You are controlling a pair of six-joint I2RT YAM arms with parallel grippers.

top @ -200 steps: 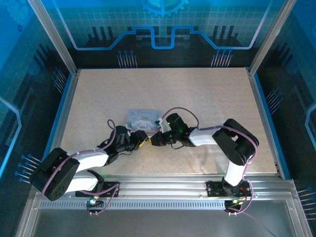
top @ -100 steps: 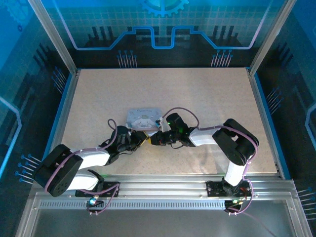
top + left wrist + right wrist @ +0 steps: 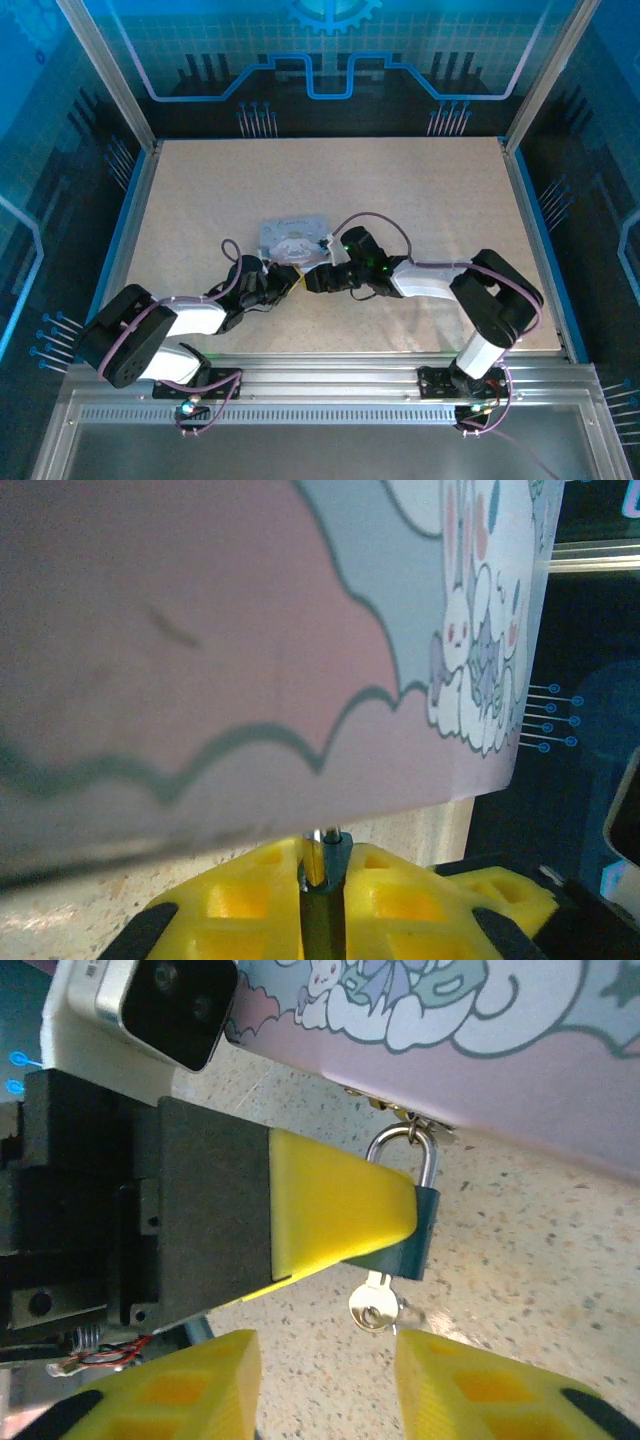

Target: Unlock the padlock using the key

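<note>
The padlock [image 3: 418, 1238] is a tiny dark teal body with a silvery shackle [image 3: 430, 1165] hooked through the clasp of the grey-blue tin box [image 3: 520, 1070]. A small brass key [image 3: 373, 1308] hangs from its underside. In the left wrist view my left gripper [image 3: 322, 855] is shut on the padlock [image 3: 332, 868], right below the box's side [image 3: 250, 660]. My right gripper [image 3: 325, 1370] is open just in front of the key, one yellow finger on each side and touching nothing. From above, the left gripper [image 3: 289, 284] and the right gripper [image 3: 311, 281] meet at the box's near edge [image 3: 292, 238].
The box lies near the middle of the speckled table [image 3: 400, 190]. Blue side rails [image 3: 130, 230] and a metal frame bound the table. The left arm's black wrist block and camera [image 3: 165, 1000] sit close on the left of the right wrist view.
The left arm has pushed in a little towards the box. The right arm's elbow has swung out to the right while its gripper stays by the padlock. The box has shifted slightly.
</note>
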